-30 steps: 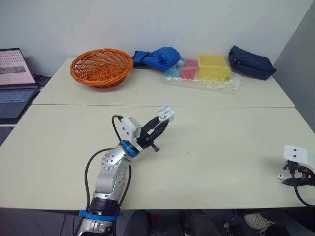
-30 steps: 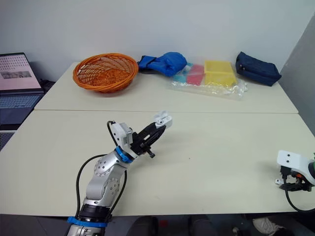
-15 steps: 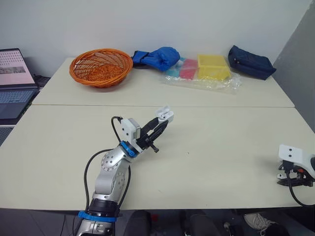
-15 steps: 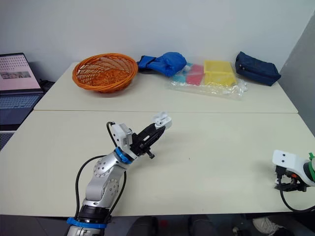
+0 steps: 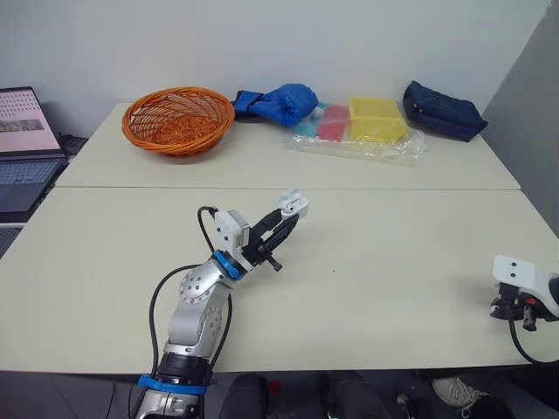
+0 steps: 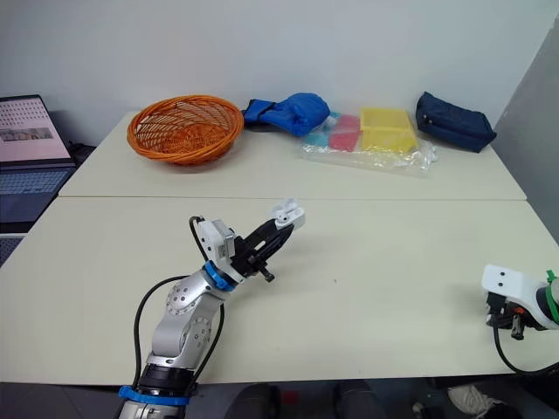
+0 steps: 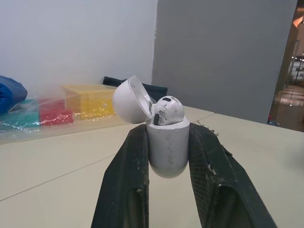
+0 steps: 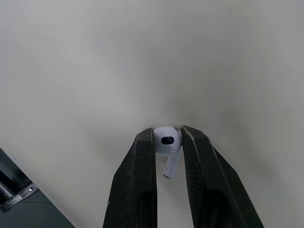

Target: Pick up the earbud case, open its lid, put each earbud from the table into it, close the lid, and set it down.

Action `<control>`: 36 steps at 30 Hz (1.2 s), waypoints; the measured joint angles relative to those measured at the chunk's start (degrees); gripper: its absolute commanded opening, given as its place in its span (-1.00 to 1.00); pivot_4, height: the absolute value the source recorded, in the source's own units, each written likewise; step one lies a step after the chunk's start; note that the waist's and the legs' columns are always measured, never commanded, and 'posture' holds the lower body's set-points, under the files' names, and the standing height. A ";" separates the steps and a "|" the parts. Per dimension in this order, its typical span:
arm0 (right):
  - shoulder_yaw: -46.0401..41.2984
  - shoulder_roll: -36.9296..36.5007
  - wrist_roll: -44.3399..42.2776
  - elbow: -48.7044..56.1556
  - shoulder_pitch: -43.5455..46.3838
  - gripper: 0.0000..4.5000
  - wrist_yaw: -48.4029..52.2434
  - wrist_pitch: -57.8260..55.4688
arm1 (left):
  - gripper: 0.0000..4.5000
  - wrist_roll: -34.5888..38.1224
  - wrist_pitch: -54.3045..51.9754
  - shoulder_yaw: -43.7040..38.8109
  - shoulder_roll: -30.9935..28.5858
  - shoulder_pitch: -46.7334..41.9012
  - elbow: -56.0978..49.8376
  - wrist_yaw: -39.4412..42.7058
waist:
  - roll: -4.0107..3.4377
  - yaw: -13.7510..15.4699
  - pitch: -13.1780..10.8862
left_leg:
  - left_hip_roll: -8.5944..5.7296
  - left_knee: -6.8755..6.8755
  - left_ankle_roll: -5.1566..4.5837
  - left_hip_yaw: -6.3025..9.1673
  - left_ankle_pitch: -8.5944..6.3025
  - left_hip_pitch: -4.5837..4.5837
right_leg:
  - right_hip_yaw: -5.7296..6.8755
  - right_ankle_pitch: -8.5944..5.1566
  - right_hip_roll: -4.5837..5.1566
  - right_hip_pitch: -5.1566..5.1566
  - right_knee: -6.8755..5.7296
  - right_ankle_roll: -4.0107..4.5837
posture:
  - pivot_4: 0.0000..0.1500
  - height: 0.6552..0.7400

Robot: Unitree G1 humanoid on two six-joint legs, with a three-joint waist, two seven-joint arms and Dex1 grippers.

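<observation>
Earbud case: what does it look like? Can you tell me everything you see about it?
The earbud case is small, white, smooth and rounded, like shiny plastic. Its lid is flipped open and tipped back, joined to the body at one side. One white earbud sits in the top with its round head poking out. The left gripper holds the case up above the table, its two black fingers squeezing the body from both sides. Nothing else touches it.

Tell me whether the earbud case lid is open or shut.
Open: the lid is flipped back off the earbud case, which the left gripper holds, with one earbud seated inside.
</observation>
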State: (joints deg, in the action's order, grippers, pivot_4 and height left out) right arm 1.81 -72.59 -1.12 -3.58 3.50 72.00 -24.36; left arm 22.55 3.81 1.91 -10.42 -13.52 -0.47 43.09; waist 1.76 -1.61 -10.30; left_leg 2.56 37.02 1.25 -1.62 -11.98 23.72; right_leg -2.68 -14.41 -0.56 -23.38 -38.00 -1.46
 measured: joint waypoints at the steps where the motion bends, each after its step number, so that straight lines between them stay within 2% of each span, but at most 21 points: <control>1: -0.03 0.19 -0.17 0.04 0.15 -0.82 -0.01 -0.04 | -0.66 0.00 0.02 0.00 0.00 0.00 0.00 0.03 | 0.00 -0.02 0.00 | 0.00 0.00 0.00 0.00 0.00 0.00 | 0.00 0.01 0.00 0.00 0.00 -0.02 | 1.00 1.00; 5: -0.94 3.22 -3.10 2.10 1.72 -0.82 0.28 -1.08 | -0.66 -0.02 0.28 -0.07 -0.03 0.01 0.02 0.14 | 0.00 -0.22 0.00 | 0.05 -0.03 0.00 0.01 0.00 -0.05 | -0.01 0.03 -0.08 0.00 -0.03 -0.03 | 1.00 1.00; 7: -2.01 11.58 -8.22 7.59 8.03 -0.82 -2.13 -4.25 | -0.66 -0.04 0.45 -0.13 -0.05 -0.30 0.50 0.16 | 0.06 -1.01 -0.05 | 0.17 -0.01 0.00 0.05 -0.01 -0.13 | -0.12 0.19 -0.25 -0.01 -0.06 0.11 | 1.00 1.00; 9: -3.16 24.31 -16.53 15.27 18.53 -0.82 -8.93 -12.36 | -0.66 -0.08 0.78 0.21 0.49 -1.10 0.80 0.38 | -0.03 -1.83 -0.10 | 0.14 -0.07 0.02 0.17 0.01 -0.23 | -0.19 0.30 -0.36 -0.03 -0.19 0.13 | 1.00 1.00; 12: -7.54 34.66 -24.72 24.07 29.24 -0.82 -19.45 -21.36 | -0.66 -0.02 1.47 0.82 0.80 -2.56 1.09 0.97 | -0.11 -0.87 -0.14 | 0.18 -0.11 0.02 0.36 0.04 -0.17 | 0.12 0.30 -0.39 -0.04 -0.24 0.20 | 1.00 1.00; 15: -10.23 41.04 -28.62 30.96 31.69 -0.82 -27.99 -24.89 | -0.66 0.03 1.65 -0.13 0.55 -2.79 1.64 1.34 | -0.10 0.61 -0.08 | 0.21 -0.08 0.02 0.40 0.04 0.10 | 0.25 0.18 -0.30 -0.03 0.00 0.25 | 1.00 1.00; 20: -7.35 51.10 -30.12 35.08 31.23 -0.82 -38.26 -27.04 | -0.66 0.10 1.70 -0.03 0.76 -5.19 4.11 2.66 | -0.10 0.78 -0.09 | 0.07 -0.06 0.01 0.08 0.01 0.44 | 0.02 0.21 0.01 -0.33 0.03 0.17 | 1.00 1.00; 28: 1.53 55.88 -24.18 30.80 30.83 -0.82 -44.86 -20.85 | -0.66 0.16 2.01 -0.04 1.48 -7.37 5.78 4.24 | -0.10 0.48 -0.08 | 0.13 -0.06 -0.01 0.15 0.02 0.37 | 0.10 0.13 -0.16 -0.36 -0.08 0.02 | 1.00 1.00; 36: 2.85 56.15 -20.37 28.08 27.79 -0.82 -46.59 -16.52 | -0.66 0.17 1.91 -0.08 1.65 -8.27 5.86 5.08 | -0.10 0.14 -0.08 | 0.14 -0.09 -0.01 0.12 0.02 0.39 | 0.06 0.13 -0.19 -0.38 -0.04 0.03 | 1.00 1.00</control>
State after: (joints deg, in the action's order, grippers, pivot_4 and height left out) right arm 4.66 -16.44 -21.49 24.51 31.30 25.41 -40.88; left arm 22.72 5.72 1.83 -8.78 -21.79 5.39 48.17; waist 1.66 -1.48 -10.38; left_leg 2.70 36.92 1.25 -1.50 -11.96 24.11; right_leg -2.62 -14.28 -0.75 -23.76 -38.04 -1.43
